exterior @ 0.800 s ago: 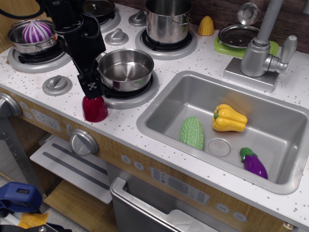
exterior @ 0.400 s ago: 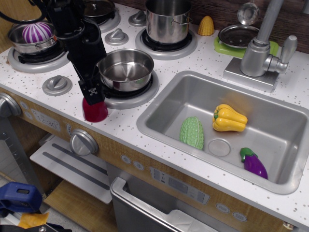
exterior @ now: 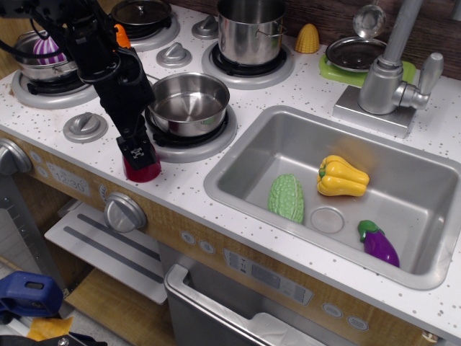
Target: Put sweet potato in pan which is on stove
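Note:
The dark red sweet potato [exterior: 145,171] stands on the white speckled stove [exterior: 238,95] near its front edge, just left of the front burner. The shallow shiny steel pan [exterior: 189,102] sits empty on that burner, right behind and to the right of the potato. My black gripper [exterior: 137,156] hangs straight down over the potato, and its fingers reach down around the potato's top and hide it. The jaws look open around it. The potato still rests on the stove.
A steel pot holding a purple striped onion [exterior: 49,52] sits at the far left and a tall stockpot [exterior: 251,30] at the back. The sink [exterior: 403,267] on the right holds a green vegetable [exterior: 287,198], a yellow pepper [exterior: 341,176] and a purple eggplant [exterior: 379,244]. A grey knob [exterior: 85,127] lies left of the potato.
My gripper has come down from just above the sweet potato onto its top. The potato and the pan have not moved.

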